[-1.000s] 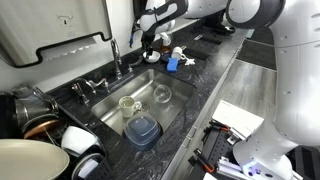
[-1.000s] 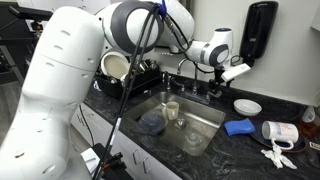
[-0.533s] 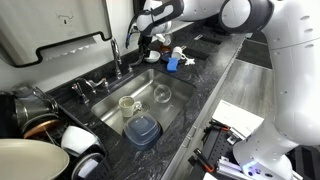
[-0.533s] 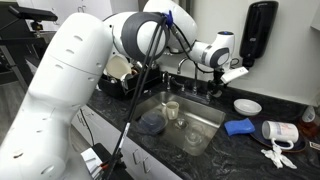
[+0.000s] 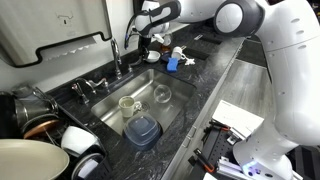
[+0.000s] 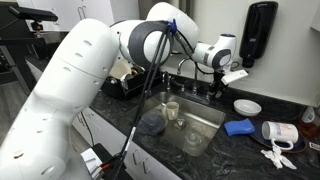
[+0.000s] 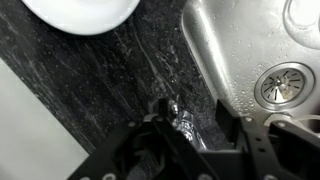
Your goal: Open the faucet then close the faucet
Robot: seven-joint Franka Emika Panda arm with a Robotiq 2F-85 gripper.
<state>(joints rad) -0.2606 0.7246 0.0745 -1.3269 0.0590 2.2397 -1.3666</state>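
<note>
Faucet [image 5: 114, 52] is standing at the back rim of the sink [image 5: 148, 80], hard against the wall [image 5: 60, 40] that is closing off that side. Its long axis is running upright, and the thin spout is arching over at the top toward the basin.

Room around the sink is tight. Piled dishes [image 5: 40, 130] are crowding the counter at one end. A cup [image 5: 127, 103] and a blue container [image 5: 143, 130] are sitting down in the basin. At the other end, a strip of black counter [image 7: 100, 80] is running between the sink's edge and a white bowl [image 7: 80, 10].

I am holding my pincer [image 7: 188, 128] above the sink's back rim, toward the bowl end. It is pointing down. In both exterior views it is hanging beside the faucet's neck, near it but apart, well below the height of the arch.

My jaws are standing spread. In the wrist view a small chrome piece [image 7: 176, 115] is showing between them, right up by the left one, with a gap only on the right. I cannot tell whether that piece is the faucet's lever or one of the low fittings along the rim. I am gripping nothing.
</note>
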